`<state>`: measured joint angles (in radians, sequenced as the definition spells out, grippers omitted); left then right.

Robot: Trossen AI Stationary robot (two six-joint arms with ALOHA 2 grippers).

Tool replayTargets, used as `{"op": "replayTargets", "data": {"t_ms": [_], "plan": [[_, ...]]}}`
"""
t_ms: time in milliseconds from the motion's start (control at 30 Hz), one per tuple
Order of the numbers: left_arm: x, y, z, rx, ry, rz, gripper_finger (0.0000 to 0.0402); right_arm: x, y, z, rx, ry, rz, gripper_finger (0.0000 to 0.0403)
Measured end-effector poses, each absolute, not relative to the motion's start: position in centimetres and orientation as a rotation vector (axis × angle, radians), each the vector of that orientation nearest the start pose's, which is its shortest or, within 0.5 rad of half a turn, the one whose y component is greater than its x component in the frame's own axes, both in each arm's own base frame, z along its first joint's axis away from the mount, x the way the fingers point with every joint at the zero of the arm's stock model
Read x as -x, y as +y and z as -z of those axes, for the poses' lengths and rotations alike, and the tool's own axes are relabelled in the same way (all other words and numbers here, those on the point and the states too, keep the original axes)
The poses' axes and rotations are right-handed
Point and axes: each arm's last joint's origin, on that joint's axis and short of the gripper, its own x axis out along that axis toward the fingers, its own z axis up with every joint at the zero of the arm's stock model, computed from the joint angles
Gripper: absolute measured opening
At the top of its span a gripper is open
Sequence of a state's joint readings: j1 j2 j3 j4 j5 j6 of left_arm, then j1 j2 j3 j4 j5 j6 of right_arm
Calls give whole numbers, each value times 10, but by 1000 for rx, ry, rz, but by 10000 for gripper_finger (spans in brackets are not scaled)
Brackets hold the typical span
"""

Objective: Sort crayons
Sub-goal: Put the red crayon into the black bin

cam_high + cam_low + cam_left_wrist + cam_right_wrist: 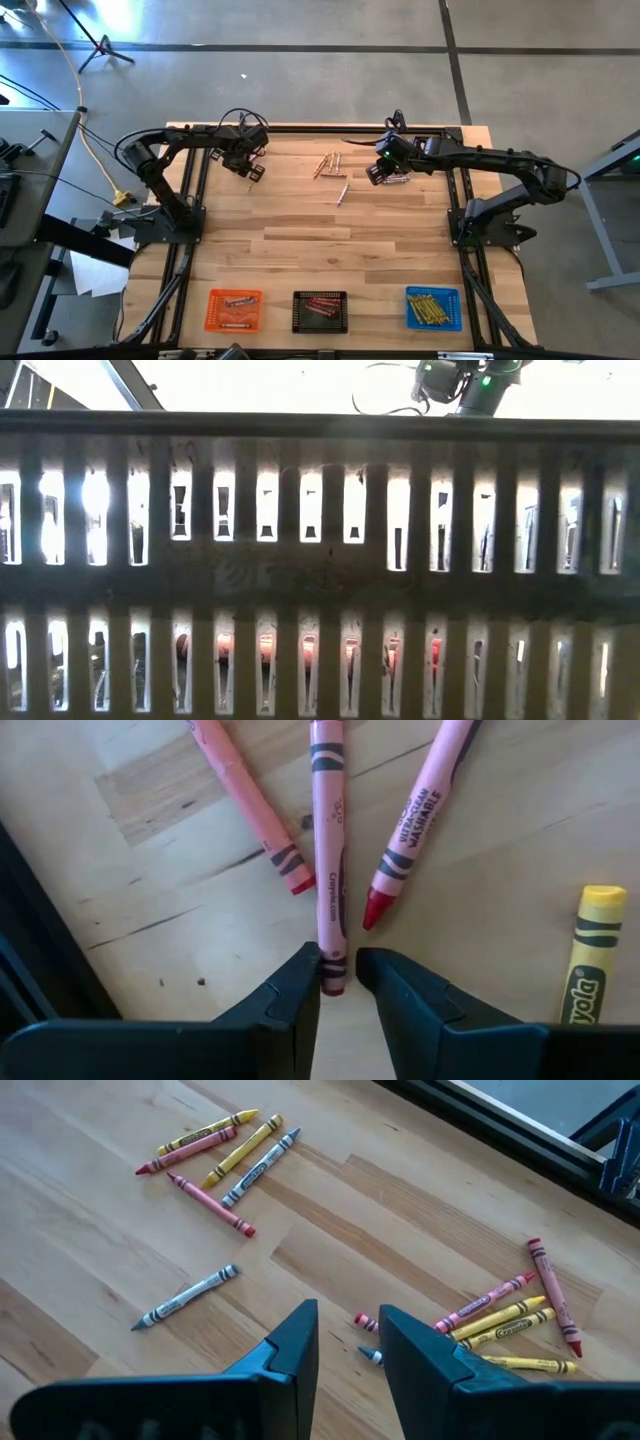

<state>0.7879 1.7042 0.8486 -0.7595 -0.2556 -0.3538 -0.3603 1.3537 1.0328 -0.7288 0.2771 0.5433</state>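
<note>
Crayons lie loose on the wooden table. In the left wrist view, three pink and red crayons (330, 850) and a yellow one (590, 960) lie flat. My left gripper (338, 965), at the table's far left (252, 170), is open and points steeply down, with the end of the middle pink crayon between its fingertips. My right gripper (348, 1320) hangs open above the far right (380, 178), over two crayon ends (366, 1323) on the table. One crayon group (215, 1150) lies at the far middle (330, 165), another (510, 1315) beside my right gripper. My left gripper has the middle pink crayon's end (333, 975) between its fingertips, coming from above, fingers across it. One finger (305, 970) lies right at the crayon's side and the other stands a little off. Whether it touches, I cannot tell. The crayon lies flat on the table.
Along the near edge stand an orange tray (212, 298), a black tray (296, 312) and a blue tray (410, 300), each with crayons in it. The black tray's slotted wall (320, 560) fills the low view. A single grey crayon (185, 1298) lies apart. Bare wood spans the middle.
</note>
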Motion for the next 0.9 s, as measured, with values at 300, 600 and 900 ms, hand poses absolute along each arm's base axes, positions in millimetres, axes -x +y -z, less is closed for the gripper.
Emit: {"op": "replayTargets", "data": {"t_ms": [300,600,900], "plan": [[-175,186,-124,722,1470,-1117,6,-243,-100,-258,-520,882,853,94],[-169,180,-142,763,1416,-1151,2,-244,-98,-258,-562,898,784,94],[-163,170,-187,794,1158,-1185,2,-244,-97,-257,-578,903,759,94]]}}
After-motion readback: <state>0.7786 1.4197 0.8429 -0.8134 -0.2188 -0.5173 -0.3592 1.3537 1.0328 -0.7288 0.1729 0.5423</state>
